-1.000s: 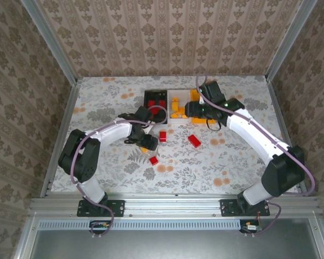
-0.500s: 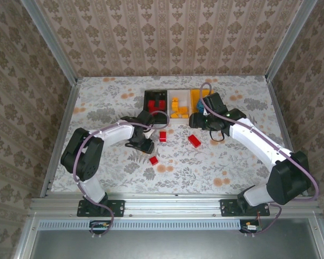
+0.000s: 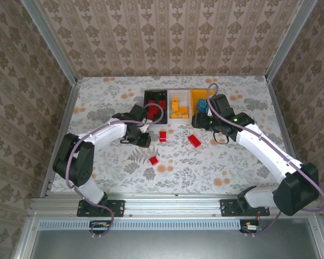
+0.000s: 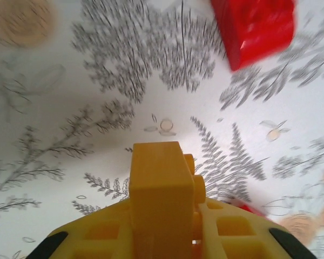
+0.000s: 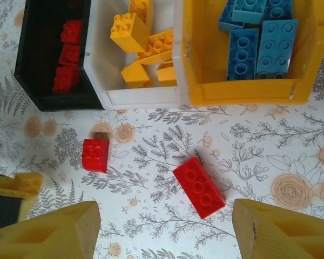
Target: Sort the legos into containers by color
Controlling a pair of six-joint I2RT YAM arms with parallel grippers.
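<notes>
Left wrist view showed the left gripper (image 4: pixel 164 216) clamped on an orange-yellow brick (image 4: pixel 154 172) at bottom centre, apparently mid-carry. The right gripper (image 5: pixel 164 229) hung open above the table. The next move probably called for dropping the held brick into the white bin (image 5: pixel 140 98), upper middle.

red legos (image 5: pixel 69 54): black bin (image 5: pixel 40 48), three loose (image 3: pixel 162 136) | yellow legos (image 5: pixel 130 32): white bin (image 5: pixel 140 98), one held (image 4: pixel 156 183) | blue legos (image 5: pixel 272 46): yellow bin (image 5: pixel 243 91)

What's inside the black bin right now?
Only red bricks: about three show in the black bin from the right wrist view. Anything beneath them is covered, and the bin's far end runs off that view.
</notes>
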